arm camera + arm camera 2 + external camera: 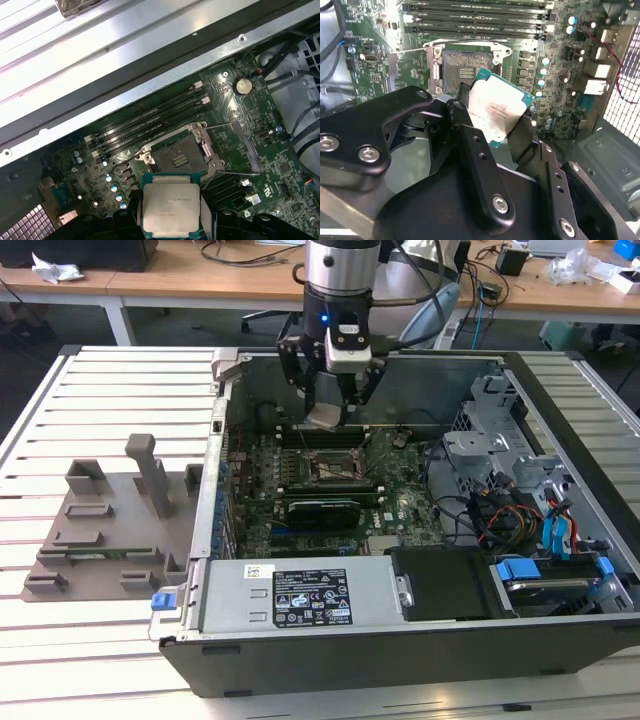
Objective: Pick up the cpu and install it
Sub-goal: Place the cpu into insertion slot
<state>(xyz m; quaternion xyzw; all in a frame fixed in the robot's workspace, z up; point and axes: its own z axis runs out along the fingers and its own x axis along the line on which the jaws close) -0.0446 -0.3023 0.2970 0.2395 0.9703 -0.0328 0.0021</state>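
Pick-up complete: the gripper is clamped on the cpu, holding it by two opposite edges, clear of the board. Installation is outstanding — the socket stands bare and unfilled just beneath the tool. The open computer case rests on a slatted table — desks stand beyond.

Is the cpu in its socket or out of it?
Out. The gripper holds the cpu in the air, and the socket on the board is empty.
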